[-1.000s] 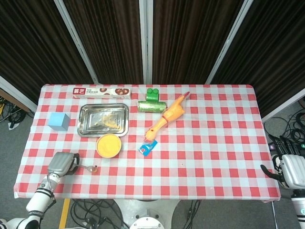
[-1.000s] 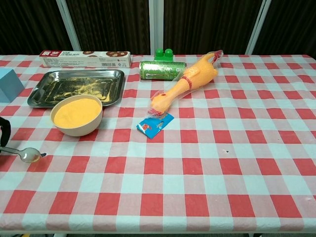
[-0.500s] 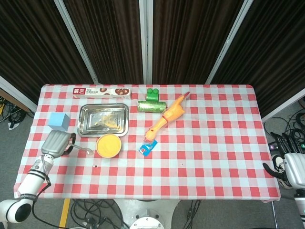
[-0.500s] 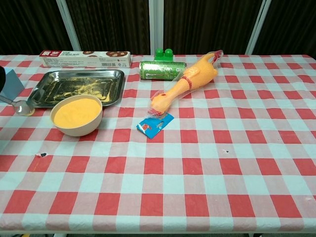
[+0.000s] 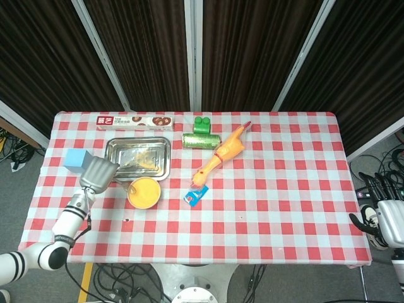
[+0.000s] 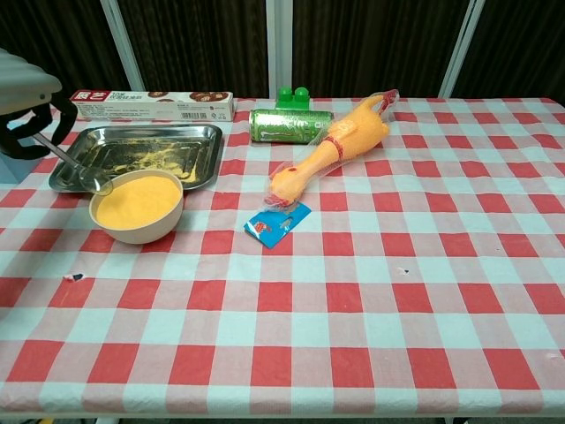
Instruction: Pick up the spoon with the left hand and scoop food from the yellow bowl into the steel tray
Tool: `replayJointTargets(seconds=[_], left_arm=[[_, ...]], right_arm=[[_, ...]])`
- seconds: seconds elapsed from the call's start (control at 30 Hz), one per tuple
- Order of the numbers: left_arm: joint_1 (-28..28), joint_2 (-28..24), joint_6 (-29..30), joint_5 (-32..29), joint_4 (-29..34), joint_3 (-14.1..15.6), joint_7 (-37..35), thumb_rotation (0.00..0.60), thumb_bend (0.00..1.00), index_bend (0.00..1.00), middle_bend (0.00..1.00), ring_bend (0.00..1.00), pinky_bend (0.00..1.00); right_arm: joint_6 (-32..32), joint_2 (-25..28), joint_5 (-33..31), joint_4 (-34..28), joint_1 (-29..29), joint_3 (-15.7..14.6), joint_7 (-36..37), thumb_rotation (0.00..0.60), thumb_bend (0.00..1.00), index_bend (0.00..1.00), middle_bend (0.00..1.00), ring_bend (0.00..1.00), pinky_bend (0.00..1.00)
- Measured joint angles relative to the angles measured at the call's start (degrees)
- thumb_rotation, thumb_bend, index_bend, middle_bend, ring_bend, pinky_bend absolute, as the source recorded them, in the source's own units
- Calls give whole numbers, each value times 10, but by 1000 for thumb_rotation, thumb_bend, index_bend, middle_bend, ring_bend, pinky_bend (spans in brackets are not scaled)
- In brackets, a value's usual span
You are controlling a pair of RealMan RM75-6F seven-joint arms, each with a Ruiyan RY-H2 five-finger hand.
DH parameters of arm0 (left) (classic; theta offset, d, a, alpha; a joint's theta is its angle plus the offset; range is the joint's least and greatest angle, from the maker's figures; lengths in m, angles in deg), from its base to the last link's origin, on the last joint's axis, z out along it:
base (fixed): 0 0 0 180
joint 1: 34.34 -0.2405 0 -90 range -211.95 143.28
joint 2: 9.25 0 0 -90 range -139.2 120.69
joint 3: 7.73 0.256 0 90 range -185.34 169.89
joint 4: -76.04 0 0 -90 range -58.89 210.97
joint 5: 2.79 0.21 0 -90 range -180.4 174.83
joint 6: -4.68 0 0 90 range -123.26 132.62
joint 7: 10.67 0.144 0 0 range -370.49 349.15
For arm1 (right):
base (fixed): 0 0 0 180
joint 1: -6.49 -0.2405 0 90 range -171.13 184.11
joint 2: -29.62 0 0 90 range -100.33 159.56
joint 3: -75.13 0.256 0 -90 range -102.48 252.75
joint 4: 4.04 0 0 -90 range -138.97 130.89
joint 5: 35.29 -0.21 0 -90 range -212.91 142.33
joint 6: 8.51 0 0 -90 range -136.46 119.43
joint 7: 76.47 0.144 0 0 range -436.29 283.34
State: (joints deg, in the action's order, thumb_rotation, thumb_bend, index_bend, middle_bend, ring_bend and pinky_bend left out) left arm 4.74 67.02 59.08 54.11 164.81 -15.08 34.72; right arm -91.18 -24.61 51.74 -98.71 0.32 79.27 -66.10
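My left hand [image 5: 97,173] [image 6: 26,99] grips the handle of a metal spoon [image 6: 81,172]. The spoon slants down to the right, and its tip [image 5: 131,187] hangs just at the left rim of the yellow bowl [image 5: 144,192] [image 6: 139,205]. That bowl is full of orange-yellow powder. Right behind it lies the steel tray [image 5: 113,165] [image 6: 205,157], with some yellow powder scattered inside. My right hand [image 5: 384,219] hangs off the table's front right corner, fingers spread and holding nothing; the chest view does not show it.
A blue cube [image 5: 75,159] stands left of the tray. Behind the tray lies a long biscuit box [image 5: 134,120] [image 6: 152,105]. A green can [image 6: 290,124], a green block [image 6: 295,95], a rubber chicken [image 6: 331,150] and a blue packet [image 6: 277,223] sit mid-table.
My left hand has carried the spoon from the table's front left edge back and to the right, up to the yellow bowl's rim. The right hand has hardly moved.
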Motion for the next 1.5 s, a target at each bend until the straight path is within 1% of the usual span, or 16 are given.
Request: replayJointTargets(seconds=[0.2,0.33,0.6,0.73,0.83,0.97,1.0,1.07,1.23,1.3,1.4,1.5], left_arm=[[28,31,28,-56,-6,2,82,600,458,637,885,856,944],[45,44,47,-83,3,4,116,600,459,637,888,857,944],[60,50,58,-115,15,13,133,600,461,634,888,857,944],[66,55,55,-122,17,19,128,600,461,603,887,857,944],[71,61,52,-128,19,23,125,600,458,548,885,857,944],[76,60,51,-139,25,26,128,600,452,362,876,856,944],[78,59,51,-143,29,27,130,600,451,327,874,856,944],[80,54,53,-147,39,29,132,600,451,294,872,856,944],[81,29,66,-136,72,34,125,600,442,291,871,855,944],[80,25,66,-123,74,36,112,600,412,327,874,855,944],[79,26,64,-96,60,40,90,600,365,395,879,855,944],[78,35,54,-81,33,45,69,600,355,422,881,855,944]], right_arm=[[5,-1,-2,0,-3,1,1,600,172,0,118,0,35],[7,-2,-4,2,-3,0,3,600,172,0,118,0,35],[4,-3,-6,8,-1,-1,10,600,172,0,119,0,35],[6,-4,-6,11,0,-2,15,600,172,0,119,0,35],[4,-5,-7,14,1,-2,17,600,172,0,119,0,35],[1,-3,-7,14,3,-2,18,600,172,0,119,0,35],[1,-3,-8,14,3,-2,19,600,172,0,119,0,35],[0,-3,-9,15,4,-2,19,600,172,0,120,0,35],[-2,-3,-9,15,5,-1,20,600,173,0,119,0,35],[-2,-4,-8,15,5,-1,20,600,172,0,120,0,35],[-2,-4,-7,15,4,-1,21,600,171,0,120,0,35],[-3,-3,-8,16,5,-1,22,600,173,0,119,0,35]])
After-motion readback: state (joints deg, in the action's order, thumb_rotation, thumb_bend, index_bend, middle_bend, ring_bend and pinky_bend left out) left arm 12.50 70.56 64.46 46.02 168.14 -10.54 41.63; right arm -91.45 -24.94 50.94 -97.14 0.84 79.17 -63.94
